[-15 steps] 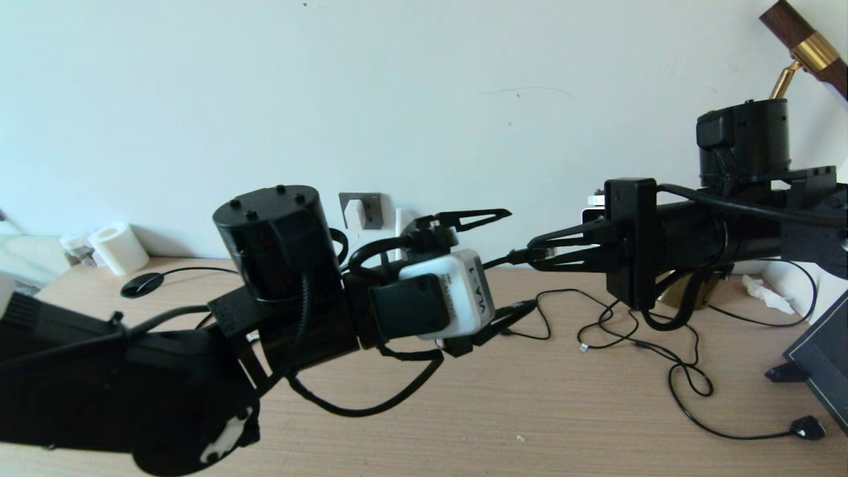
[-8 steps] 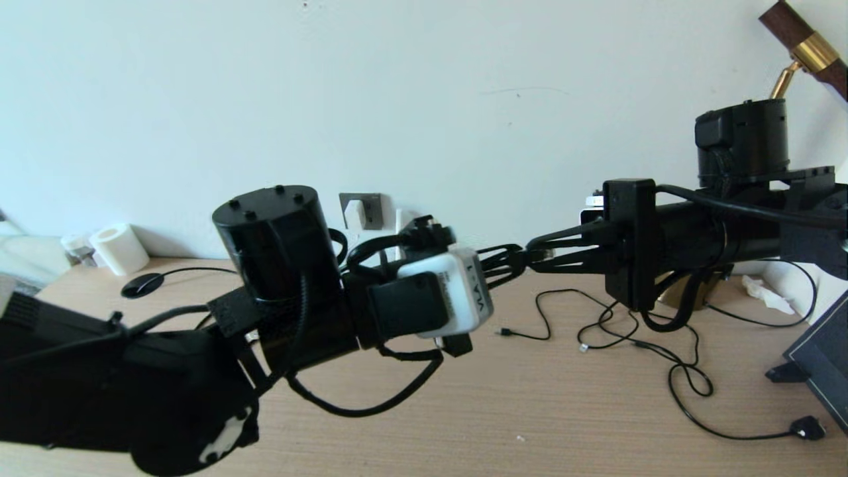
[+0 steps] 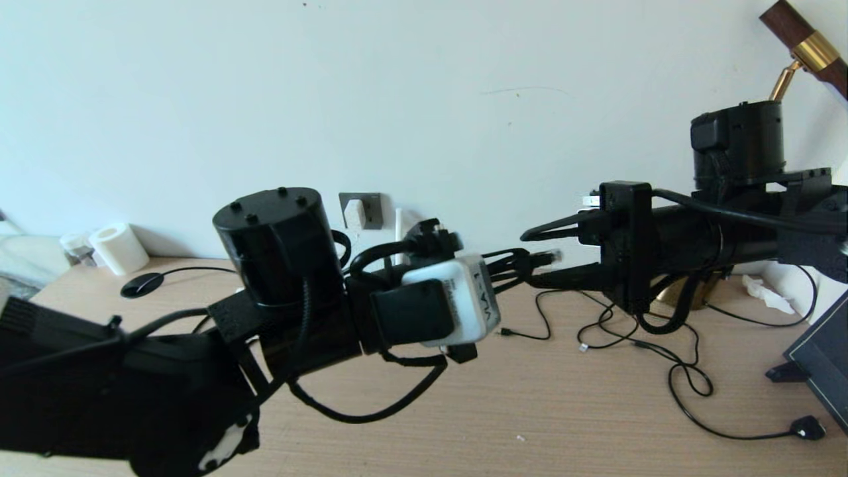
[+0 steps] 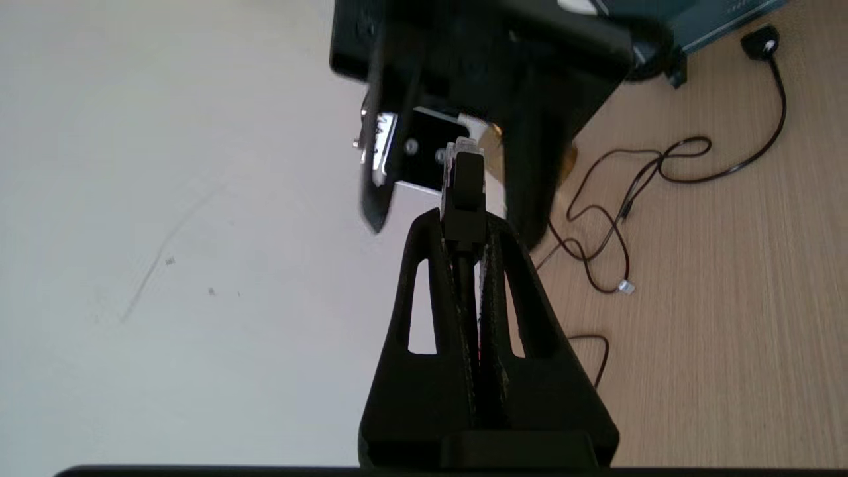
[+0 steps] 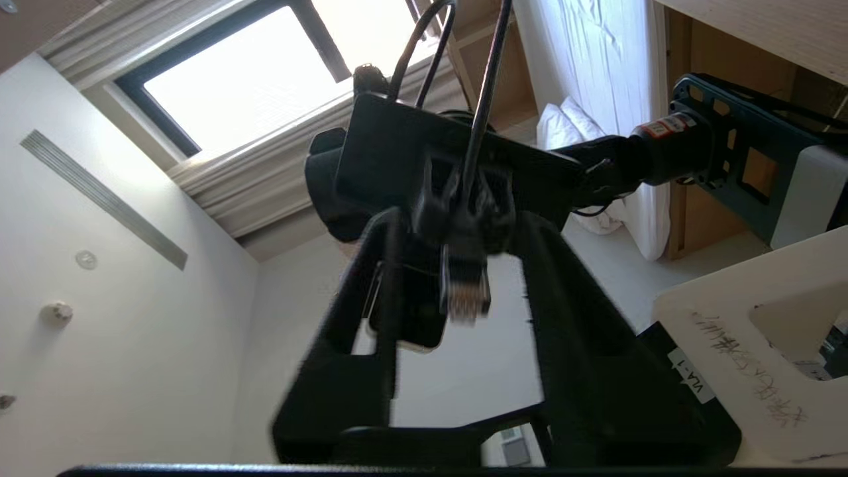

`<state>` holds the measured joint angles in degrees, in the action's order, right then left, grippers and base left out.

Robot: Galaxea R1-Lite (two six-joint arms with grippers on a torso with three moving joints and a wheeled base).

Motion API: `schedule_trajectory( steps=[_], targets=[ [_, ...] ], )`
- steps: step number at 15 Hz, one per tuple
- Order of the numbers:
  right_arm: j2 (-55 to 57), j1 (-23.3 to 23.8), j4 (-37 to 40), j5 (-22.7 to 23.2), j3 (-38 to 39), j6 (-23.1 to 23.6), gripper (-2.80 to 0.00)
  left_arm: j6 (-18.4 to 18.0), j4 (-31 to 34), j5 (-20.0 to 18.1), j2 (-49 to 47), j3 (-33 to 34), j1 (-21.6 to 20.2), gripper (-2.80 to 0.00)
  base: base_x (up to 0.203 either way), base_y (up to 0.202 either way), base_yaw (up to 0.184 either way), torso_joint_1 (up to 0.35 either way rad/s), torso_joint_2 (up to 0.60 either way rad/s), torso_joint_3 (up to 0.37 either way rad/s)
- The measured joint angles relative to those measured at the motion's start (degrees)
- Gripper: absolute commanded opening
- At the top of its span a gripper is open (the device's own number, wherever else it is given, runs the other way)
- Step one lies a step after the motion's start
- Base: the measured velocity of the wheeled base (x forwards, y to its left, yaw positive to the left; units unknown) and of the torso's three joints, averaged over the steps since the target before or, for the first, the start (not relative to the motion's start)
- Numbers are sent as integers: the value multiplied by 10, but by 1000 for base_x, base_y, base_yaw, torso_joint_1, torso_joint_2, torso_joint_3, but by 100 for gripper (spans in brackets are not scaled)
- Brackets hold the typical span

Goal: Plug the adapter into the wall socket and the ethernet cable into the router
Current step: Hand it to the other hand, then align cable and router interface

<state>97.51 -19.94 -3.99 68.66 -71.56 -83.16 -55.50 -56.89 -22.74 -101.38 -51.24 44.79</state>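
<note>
My left gripper (image 3: pixel 517 264) reaches out over the desk, shut on the black ethernet cable just behind its plug (image 3: pixel 547 255). The plug's clear tip points at my right gripper (image 3: pixel 527 258), which is open with one finger above and one below the plug. In the left wrist view the plug (image 4: pixel 468 175) sticks out past the shut gripper (image 4: pixel 465 228). In the right wrist view it (image 5: pixel 466 281) hangs between spread fingers (image 5: pixel 563 298). The white adapter (image 3: pixel 354 212) sits in the dark grey wall socket (image 3: pixel 372 211). One white router antenna (image 3: pixel 398 226) shows; my left arm hides the router body.
Thin black cables (image 3: pixel 636 338) trail across the wooden desk (image 3: pixel 530 411) below my right arm. A paper roll (image 3: pixel 119 248) and a flat black object (image 3: pixel 141 283) lie at the far left. A dark screen edge (image 3: pixel 821 358) and a brass lamp (image 3: pixel 795 59) stand at the right.
My left gripper, open a second ago, has shut on the ethernet cable. My right gripper, which held the plug, has opened and let go of it.
</note>
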Motion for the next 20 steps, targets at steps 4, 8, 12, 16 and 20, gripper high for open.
schedule_trajectory(
  steps=[4, 8, 12, 16, 20],
  targets=[
    [-6, 5, 0, -8, 6, 18, 0, 17, 1, 1, 3, 5, -2, -280, 0, 0, 0, 0, 0, 0],
    [-39, 9, -4, -122, 41, 96, 0, 108, 2, 6, 14, 29, -6, -280, 0, 0, 0, 0, 0, 0],
    [-111, 9, -2, -264, 101, 207, 0, 300, -6, 57, 32, 85, -17, -280, 0, 0, 0, 0, 0, 0],
    [-181, 3, -1, -508, 209, 420, 0, 497, -4, 152, 45, 95, -26, -280, 0, 0, 0, 0, 0, 0],
    [-282, 0, -3, -671, 321, 568, 0, 635, 43, 213, 49, 115, -80, -280, 0, 0, 0, 0, 0, 0]
  ],
)
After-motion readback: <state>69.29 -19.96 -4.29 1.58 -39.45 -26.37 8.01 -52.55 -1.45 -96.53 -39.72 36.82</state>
